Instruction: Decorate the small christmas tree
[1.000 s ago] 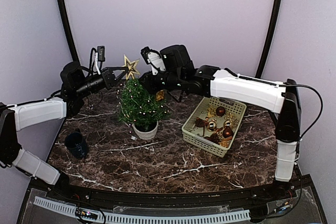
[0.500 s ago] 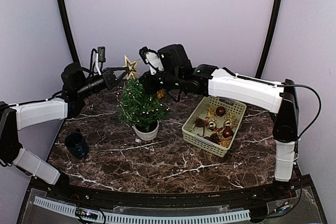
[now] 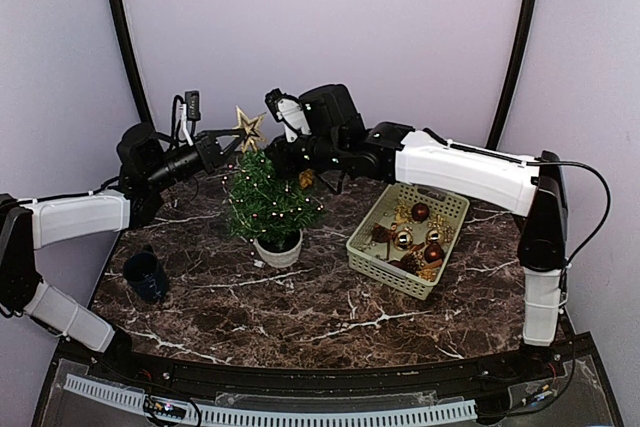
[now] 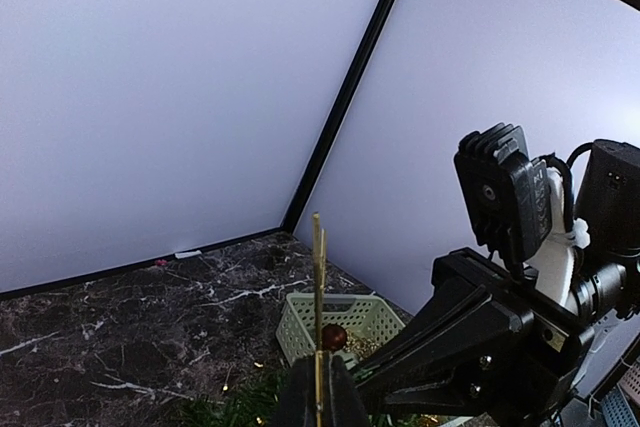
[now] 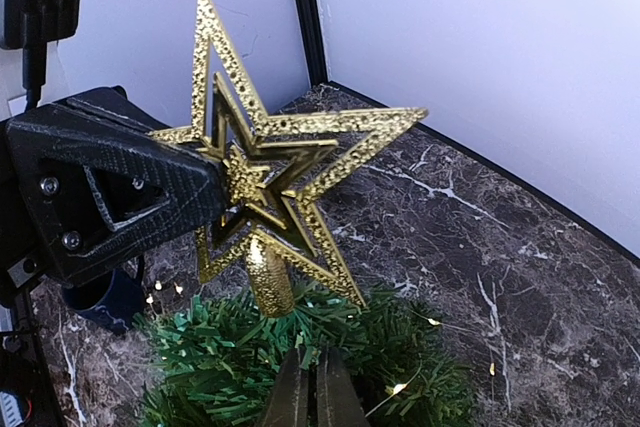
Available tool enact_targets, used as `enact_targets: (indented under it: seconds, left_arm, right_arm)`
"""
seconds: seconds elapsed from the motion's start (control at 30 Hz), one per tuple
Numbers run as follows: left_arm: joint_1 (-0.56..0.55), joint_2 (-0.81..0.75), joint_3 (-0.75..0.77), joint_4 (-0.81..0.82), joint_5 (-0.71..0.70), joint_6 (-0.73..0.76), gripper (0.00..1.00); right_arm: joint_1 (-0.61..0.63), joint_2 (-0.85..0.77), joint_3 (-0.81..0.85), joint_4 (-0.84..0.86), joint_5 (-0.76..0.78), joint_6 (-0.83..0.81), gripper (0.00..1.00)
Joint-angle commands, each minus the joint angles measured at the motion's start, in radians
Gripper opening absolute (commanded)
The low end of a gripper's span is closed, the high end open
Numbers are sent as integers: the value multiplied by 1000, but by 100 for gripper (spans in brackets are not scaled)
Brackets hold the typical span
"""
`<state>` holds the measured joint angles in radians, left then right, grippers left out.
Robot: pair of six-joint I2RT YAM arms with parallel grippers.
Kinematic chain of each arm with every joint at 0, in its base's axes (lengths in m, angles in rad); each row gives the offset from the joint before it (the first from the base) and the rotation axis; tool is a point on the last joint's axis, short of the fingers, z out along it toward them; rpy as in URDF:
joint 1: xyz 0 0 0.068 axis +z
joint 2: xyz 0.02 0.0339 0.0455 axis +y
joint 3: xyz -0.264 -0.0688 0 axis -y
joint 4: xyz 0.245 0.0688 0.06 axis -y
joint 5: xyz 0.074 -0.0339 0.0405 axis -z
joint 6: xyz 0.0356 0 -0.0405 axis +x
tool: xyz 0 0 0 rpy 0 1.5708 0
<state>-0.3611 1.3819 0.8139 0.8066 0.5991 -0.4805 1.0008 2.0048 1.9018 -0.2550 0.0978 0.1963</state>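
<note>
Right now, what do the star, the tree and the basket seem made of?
Star: probably plastic, gold glitter finish, grainy sparkling surface.
Small christmas tree: artificial, flat plastic-looking green needles.
Basket: likely moulded plastic, matte pale green, slotted walls.

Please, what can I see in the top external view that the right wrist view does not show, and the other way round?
Only the top external view shows the beige basket of ornaments and the tree's white pot. Only the right wrist view shows the star's stem going into the treetop foliage, and the right gripper with its fingertips pressed together at the bottom edge. Both show the gold star, held by the left gripper, above the small christmas tree.
</note>
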Motion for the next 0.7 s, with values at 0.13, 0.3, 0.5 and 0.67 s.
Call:
enact_targets:
  seconds: [0.13,0.3,0.5,0.67]
  left_arm:
    - [-21,-27,-20,-92,3,19,3]
    - [-21,-56,-7,-147,-34,47,18]
    - [-19,-72,-12,-159,-51,52,35]
    - [-18,-108,-27,-166,-71,58,50]
  right_arm:
    - [4,4,36,26,23,15,11]
    - [3,-7,34,26,28,11,24]
    - [4,-24,33,23,40,3,40]
    - [4,-39,29,22,51,2,52]
